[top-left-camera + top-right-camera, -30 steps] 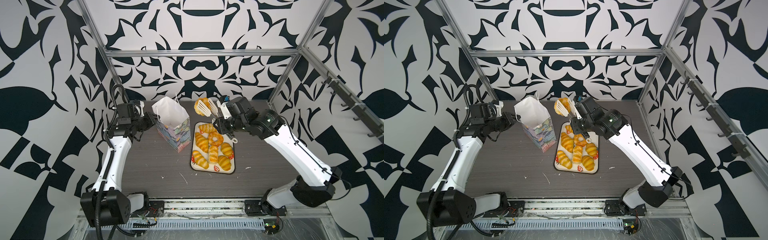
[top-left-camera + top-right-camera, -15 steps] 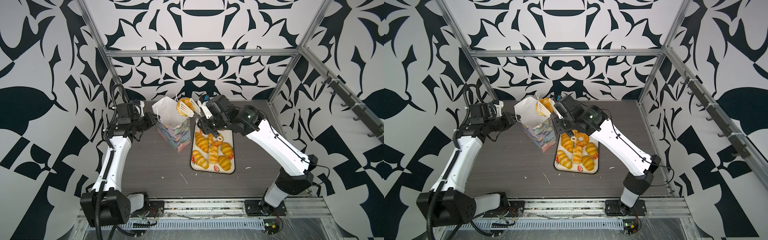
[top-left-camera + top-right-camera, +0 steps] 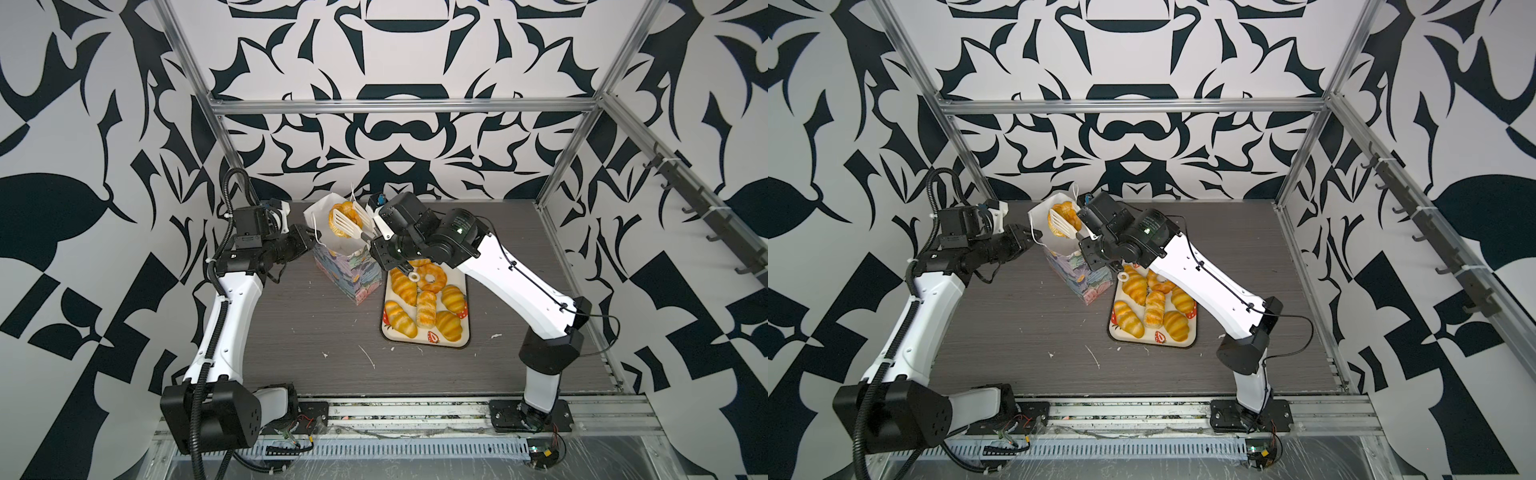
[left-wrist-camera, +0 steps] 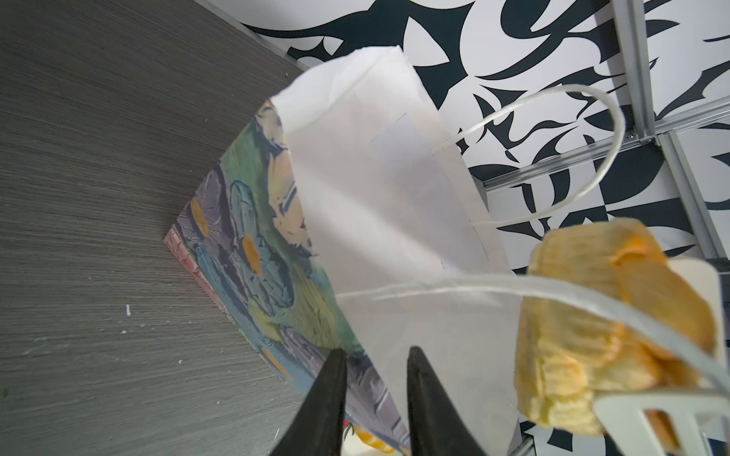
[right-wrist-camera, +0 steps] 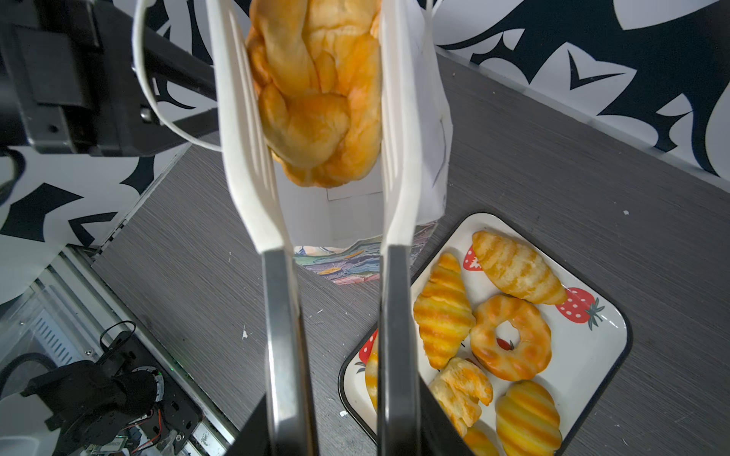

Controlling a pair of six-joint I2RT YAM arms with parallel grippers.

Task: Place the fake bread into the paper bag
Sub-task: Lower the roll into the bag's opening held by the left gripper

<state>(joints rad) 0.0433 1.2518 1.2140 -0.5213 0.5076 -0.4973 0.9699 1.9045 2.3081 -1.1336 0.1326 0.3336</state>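
Swirl bun (image 3: pixel 341 216) poised over the paper bag (image 3: pixel 353 272), not yet dropped
The right gripper (image 3: pixel 376 243) clamps white tongs (image 3: pixel 354 223) pinching it above the mouth; the left gripper (image 3: pixel 309 243), narrowly parted, straddles the rim; other pastries (image 3: pixel 426 308) lie on the strawberry tray (image 3: pixel 468 332)

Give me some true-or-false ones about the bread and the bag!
The right end effector holds white tongs. True.
The tongs pinch a ring doughnut. False: they pinch a swirl bun; the ring doughnut lies on the strawberry tray.
The swirl bun already lies at the bag's bottom. False: it hangs in the tongs at the paper bag's open top.
The paper bag stands upright. True.
The tray is empty. False: several pastries lie on it.
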